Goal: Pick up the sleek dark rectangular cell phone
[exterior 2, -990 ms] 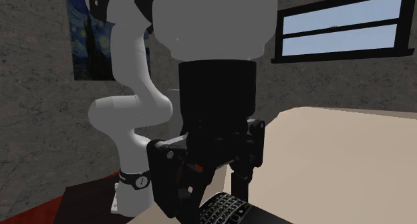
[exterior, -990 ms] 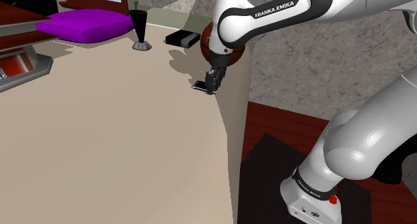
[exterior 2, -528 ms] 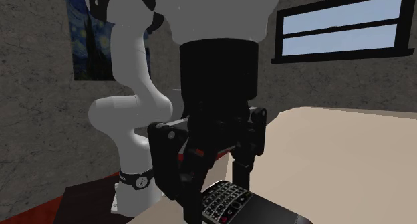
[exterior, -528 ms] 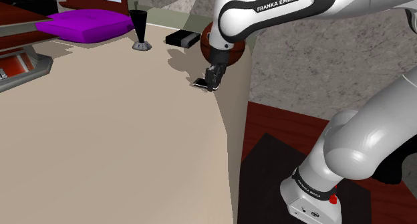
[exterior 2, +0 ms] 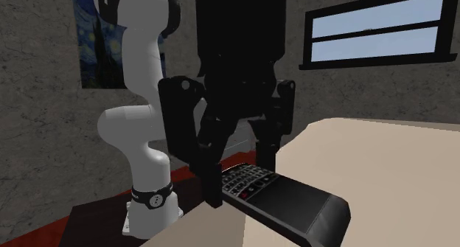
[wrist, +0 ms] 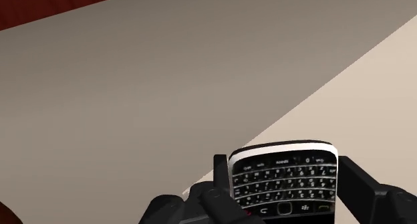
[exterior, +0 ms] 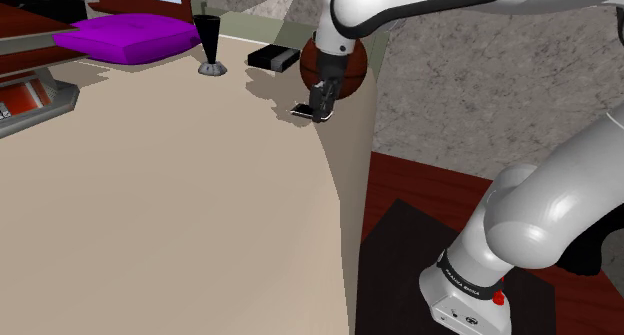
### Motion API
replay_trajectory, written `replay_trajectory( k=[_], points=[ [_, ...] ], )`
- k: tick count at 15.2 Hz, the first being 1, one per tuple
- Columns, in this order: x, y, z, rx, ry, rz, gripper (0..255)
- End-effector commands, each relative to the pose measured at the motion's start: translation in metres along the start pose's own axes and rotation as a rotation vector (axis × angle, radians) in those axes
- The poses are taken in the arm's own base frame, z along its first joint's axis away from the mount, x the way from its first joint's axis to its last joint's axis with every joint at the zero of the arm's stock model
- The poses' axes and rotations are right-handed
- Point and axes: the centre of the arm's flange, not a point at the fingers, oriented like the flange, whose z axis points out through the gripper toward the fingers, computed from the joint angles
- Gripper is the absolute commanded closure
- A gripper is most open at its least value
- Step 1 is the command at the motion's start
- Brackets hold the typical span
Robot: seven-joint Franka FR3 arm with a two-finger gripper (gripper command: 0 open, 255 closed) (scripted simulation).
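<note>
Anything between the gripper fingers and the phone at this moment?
Nothing. In the wrist view the fingers press straight on the sides of the phone at its keyboard end, and the second exterior view agrees.

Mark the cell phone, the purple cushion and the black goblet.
cell phone (exterior 2: pixel 291 205): second exterior view, on its dark screen beyond the keypad.
purple cushion (exterior: pixel 128 33): shoulder view, on its top face.
black goblet (exterior: pixel 207 35): shoulder view, on its tapered bowl.

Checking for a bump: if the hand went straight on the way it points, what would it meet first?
Probably the beige tabletop: the hand, shut on the cell phone, points down at its bare surface. Depth is unclear, but nothing else shows in between.
</note>
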Motion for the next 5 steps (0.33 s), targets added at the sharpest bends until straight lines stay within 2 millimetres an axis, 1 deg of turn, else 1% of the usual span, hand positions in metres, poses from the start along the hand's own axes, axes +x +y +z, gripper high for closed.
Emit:
replay_trajectory(
  k=[1, 3, 5],
  points=[
    [0.000, -0.001, -0.010, 0.000, 0.000, 0.000, 255],
    [0.000, -0.001, -0.021, 0.000, 0.000, 0.000, 255],
    [0.000, -0.001, -0.022, 0.000, 0.000, 0.000, 255]
  ],
)
